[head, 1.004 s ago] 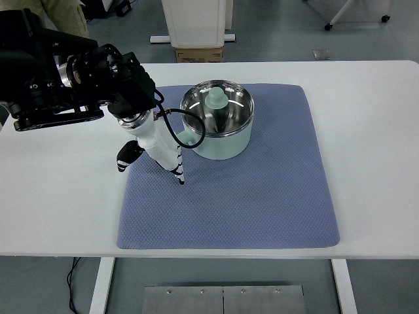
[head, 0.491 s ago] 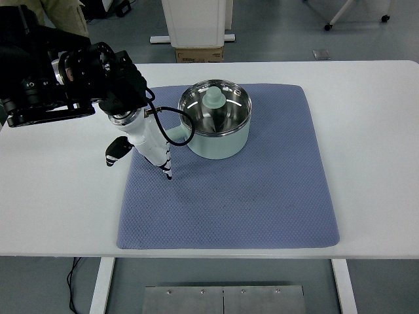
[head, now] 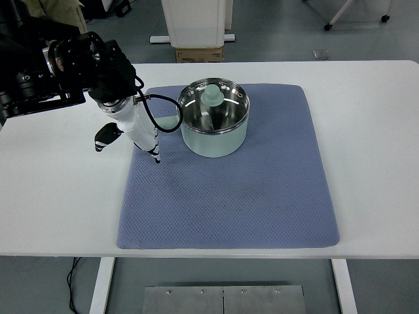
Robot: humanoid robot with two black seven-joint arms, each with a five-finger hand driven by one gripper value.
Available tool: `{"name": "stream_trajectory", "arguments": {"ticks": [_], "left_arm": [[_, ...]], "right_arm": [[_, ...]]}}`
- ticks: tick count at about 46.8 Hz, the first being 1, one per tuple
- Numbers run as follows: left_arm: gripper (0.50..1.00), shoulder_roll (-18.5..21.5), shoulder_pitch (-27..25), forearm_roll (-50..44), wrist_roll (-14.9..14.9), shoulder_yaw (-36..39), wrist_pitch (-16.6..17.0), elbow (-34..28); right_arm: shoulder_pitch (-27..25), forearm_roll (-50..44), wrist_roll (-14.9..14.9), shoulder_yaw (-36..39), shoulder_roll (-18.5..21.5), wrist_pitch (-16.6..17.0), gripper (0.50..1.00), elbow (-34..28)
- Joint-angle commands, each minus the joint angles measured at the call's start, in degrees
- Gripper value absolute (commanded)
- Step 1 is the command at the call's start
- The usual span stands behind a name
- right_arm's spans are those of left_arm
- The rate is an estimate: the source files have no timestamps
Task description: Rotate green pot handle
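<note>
Head view, single moment. Green pot (head: 215, 124) is seen upright on the blue mat (head: 229, 190), toward the mat's far left part, on the white tabletop (head: 366, 131). A pale green knob is seen at the middle of the pot's glass lid. The pot handle (head: 171, 122) is only partly visible, projecting left from the pot wall, behind a black cable.

Left robot hand (head: 134, 127) is held just left of the pot, beside the handle, white fingers (head: 152, 149) pointed down at the mat and loosely extended; nothing is gripped, and contact with the handle is not confirmed. This placement is judged suited to pushing the handle sideways rather than clamping it. The mat is presumably laid down to limit sliding. Right robot hand is not seen.
</note>
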Motion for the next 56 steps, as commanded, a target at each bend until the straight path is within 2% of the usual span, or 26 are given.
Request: {"name": "stream_trajectory", "arguments": {"ticks": [1,15,39,44,50,56], "left_arm": [[1.0,-0.1,0.2,0.0,0.0,0.1,-0.1,0.8],[1.0,-0.9,1.7,0.0,0.0,1.2,0.0,3.8],[1.0,-1.3,1.1,1.1,0.0,0.9,0.3,3.6],[1.0,-1.3,-0.5,1.3,0.0,-0.1,0.2,1.6],[1.0,-1.2,-2.4,1.3,0.0,-2.9,-0.4,-4.0],[1.0,-1.3,-2.4,1.3,0.0,-5.2,-0.9,-7.0]], "right_arm": [[-0.1,0.0,0.0,0.0,0.0,0.0,1.0,0.0],[0.0,0.0,0.0,0.0,0.0,0.0,1.0,0.0],[0.0,0.0,0.0,0.0,0.0,0.0,1.0,0.0],[0.0,0.0,0.0,0.0,0.0,0.0,1.0,0.0],[-0.1,0.0,0.0,0.0,0.0,0.0,1.0,0.0],[0.0,0.0,0.0,0.0,0.0,0.0,1.0,0.0]]}}
